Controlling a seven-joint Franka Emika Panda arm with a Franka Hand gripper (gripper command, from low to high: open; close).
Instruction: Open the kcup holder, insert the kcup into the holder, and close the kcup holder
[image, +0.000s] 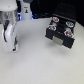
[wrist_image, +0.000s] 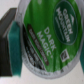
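Tabletop (image: 35, 67): a pale, plain surface carried everything; the arm stood at the exterior view's left and the pod drawer unit at the exterior view's right, well apart.
Arm (image: 8, 35): white, upright, its lower end close above the tabletop.
Kcup holder (image: 60, 31): a black box with its drawer drawn out toward the camera, round slots showing, several already filled with dark-topped and reddish-topped pods.
Hand (image: 11, 49): too small to read in the exterior view; in the wrist view a teal-padded finger (wrist_image: 14, 35) pressed against the side of the pod, so the hand was judged clamped on it.
Kcup (wrist_image: 47, 30): its green lid filled the wrist view, held in the hand, away from the holder.
Step in hand: opening looked done; the pod was gripped and the carry to the holder was due.
Next move: travel across to the drawer, line the pod over a free slot, lower it upright, let go, then push the drawer shut.
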